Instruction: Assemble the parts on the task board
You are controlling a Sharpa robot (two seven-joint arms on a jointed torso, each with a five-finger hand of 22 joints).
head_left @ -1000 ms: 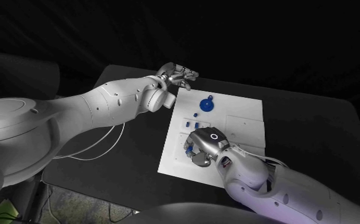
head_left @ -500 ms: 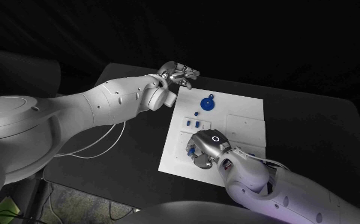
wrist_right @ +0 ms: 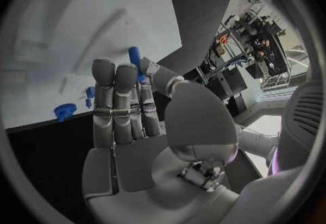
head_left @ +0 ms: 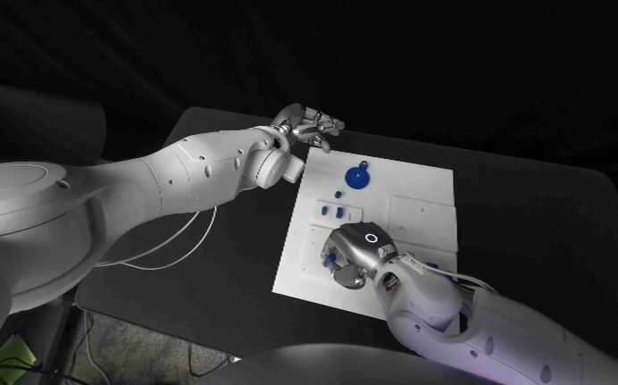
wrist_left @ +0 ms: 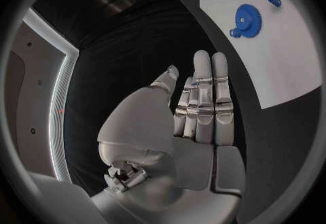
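Head view: the white task board [head_left: 413, 197] lies in the middle of the black desk [head_left: 541, 215]. A blue gear [head_left: 355, 177] sits on the board's far portion, with small blue parts [head_left: 332, 213] nearer the middle. The left hand [head_left: 306, 128] hovers beyond the board's far-left corner, holding nothing. The right hand [head_left: 350, 256] rests over the board's near-left area, beside a blue piece [head_left: 327, 260].

Left wrist view: the left hand [wrist_left: 197, 115] is extended, fingers straight and side by side, empty; the gear [wrist_left: 247, 18] lies on the board [wrist_left: 285, 66] well apart.

Right wrist view: the right hand [wrist_right: 136, 110] pinches a blue peg [wrist_right: 135, 60] between fingertips and thumb, above the board [wrist_right: 88, 17].
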